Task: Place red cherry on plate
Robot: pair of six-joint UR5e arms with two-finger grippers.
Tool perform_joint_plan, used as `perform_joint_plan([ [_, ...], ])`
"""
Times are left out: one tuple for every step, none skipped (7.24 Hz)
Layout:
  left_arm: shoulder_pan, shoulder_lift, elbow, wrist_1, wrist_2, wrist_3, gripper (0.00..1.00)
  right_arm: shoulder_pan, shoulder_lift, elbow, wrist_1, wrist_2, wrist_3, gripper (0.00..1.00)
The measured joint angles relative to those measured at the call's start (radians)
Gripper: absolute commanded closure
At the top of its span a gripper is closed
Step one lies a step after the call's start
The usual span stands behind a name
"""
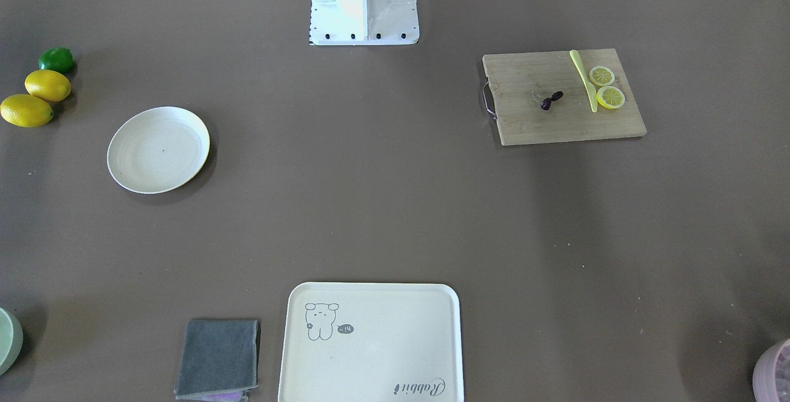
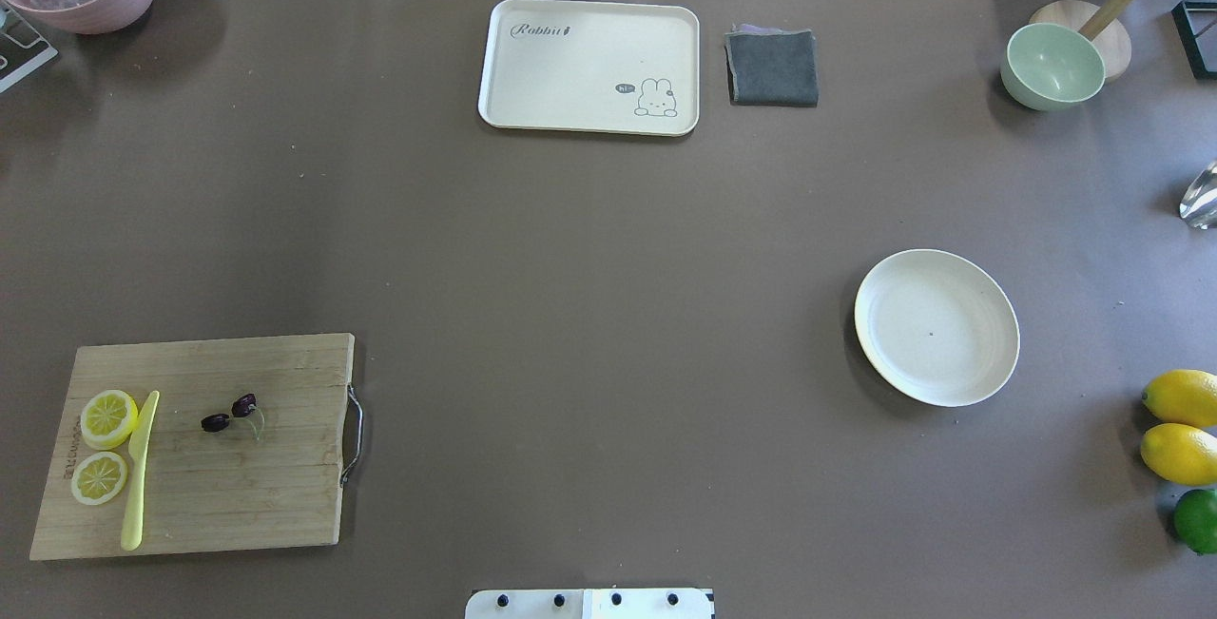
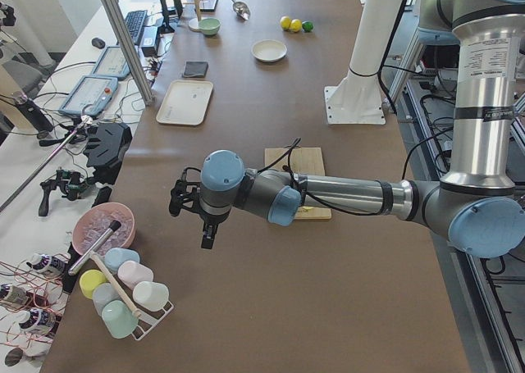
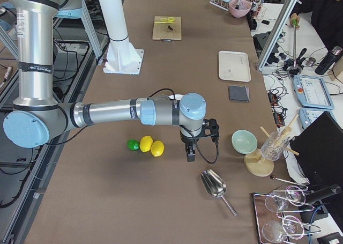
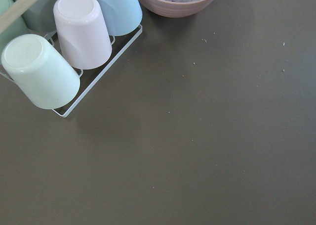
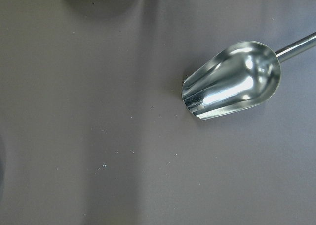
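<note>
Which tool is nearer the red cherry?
Left. The left tool hovers by the cups, beyond the red cherry; the right tool hangs at the opposite end, past the lemons.

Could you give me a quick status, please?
Left gripper, right gripper: at table ends, both empty, open or closed unclear. Red cherry on cutting board; plate empty. Nothing between them.

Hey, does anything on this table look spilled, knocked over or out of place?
Nothing stands out. The red cherry lies beside another dark cherry on the cutting board, the plate sits flat and bare, and nothing looks spilled.
</note>
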Motion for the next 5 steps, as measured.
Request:
perform_joint_plan([
  [0.001,0.000,-0.005,-0.007,-0.001,-0.003,0.02,0.000,-0.003,0.001,0.020,0.006,0.000,0.00],
  [0.002,-0.001,-0.007,-0.011,-0.001,-0.003,0.02,0.000,-0.007,0.001,0.041,0.013,0.001,0.00],
  [0.005,-0.005,-0.011,-0.013,0.000,-0.003,0.02,-0.002,-0.007,0.001,0.072,0.015,0.001,0.00],
  [0.005,-0.010,-0.012,-0.014,0.000,-0.003,0.02,-0.012,-0.008,-0.002,0.134,0.017,0.001,0.00],
  [0.006,-0.015,-0.010,-0.015,-0.002,-0.003,0.02,-0.032,-0.008,-0.006,0.195,0.025,0.002,0.00],
])
